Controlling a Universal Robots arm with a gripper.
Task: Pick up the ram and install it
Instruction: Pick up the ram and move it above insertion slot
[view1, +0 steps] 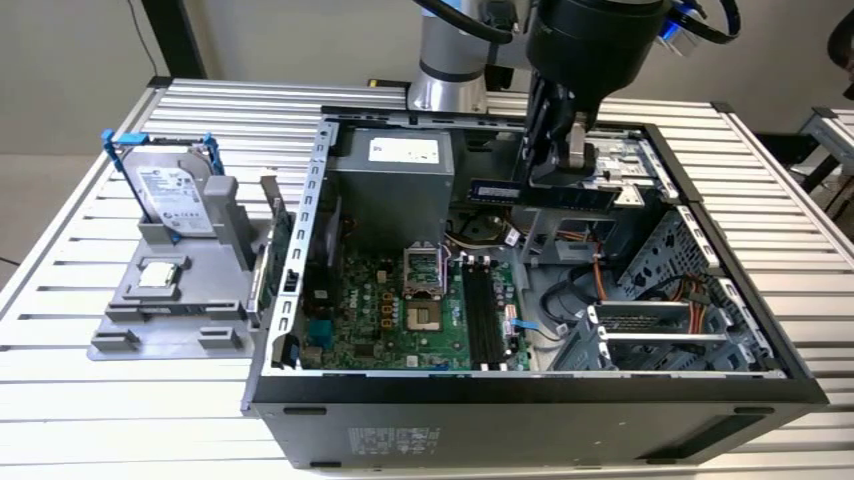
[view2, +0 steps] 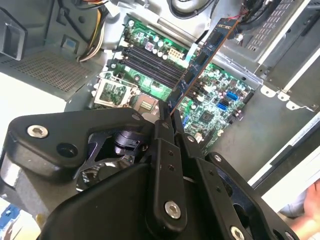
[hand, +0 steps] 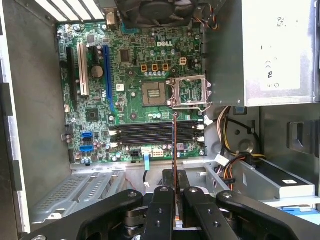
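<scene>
above the open computer case (view1: 534, 398), my gripper (view1: 571, 180) is clamped on the ram (view1: 505, 190), fingers closed against its two flat faces (the stick juts out on both sides of the fingers). the ram hangs level in the air, beside the grey power supply (view1: 387, 185) and well above the motherboard (view1: 400, 325). in the first wrist view i see the ram (hand: 175, 145) edge-on, reaching out from my gripper (hand: 175, 192) and lying crosswise over the black memory slots (hand: 145, 132); in the second wrist view its blue face (view2: 204, 56) slants away from my gripper (view2: 167, 119)
</scene>
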